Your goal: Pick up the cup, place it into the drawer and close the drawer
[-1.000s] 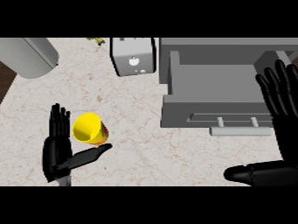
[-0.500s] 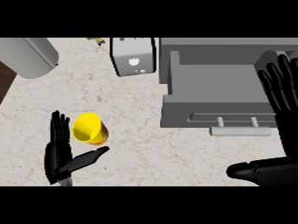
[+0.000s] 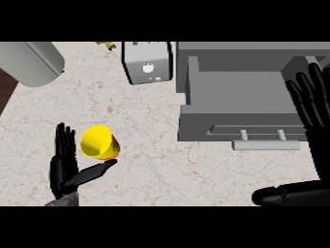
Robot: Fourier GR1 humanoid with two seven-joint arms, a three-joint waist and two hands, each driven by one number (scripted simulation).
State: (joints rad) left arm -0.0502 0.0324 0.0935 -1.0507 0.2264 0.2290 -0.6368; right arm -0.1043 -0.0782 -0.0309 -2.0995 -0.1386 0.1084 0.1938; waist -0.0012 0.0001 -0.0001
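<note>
A pale, marble-like finish with faint brownish veining was shown by the counter (image 3: 160, 145), smooth and matt. A plain matt grey, untextured surface was seen on the drawer (image 3: 235, 97), with its handle (image 3: 266, 144) a lighter grey. The cup (image 3: 98, 142) was rendered in bright, smooth yellow, plastic-looking. A dull metallic sheen was carried by the toaster (image 3: 148, 62) and the grey cylinder (image 3: 28, 60). The hands were finished in slightly glossy black.

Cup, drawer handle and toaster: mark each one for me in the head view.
cup (image 3: 96, 140), head view, on the yellow inside near its rim.
drawer handle (image 3: 266, 145), head view, on the middle of the pale bar.
toaster (image 3: 148, 70), head view, on its white front face.
</note>
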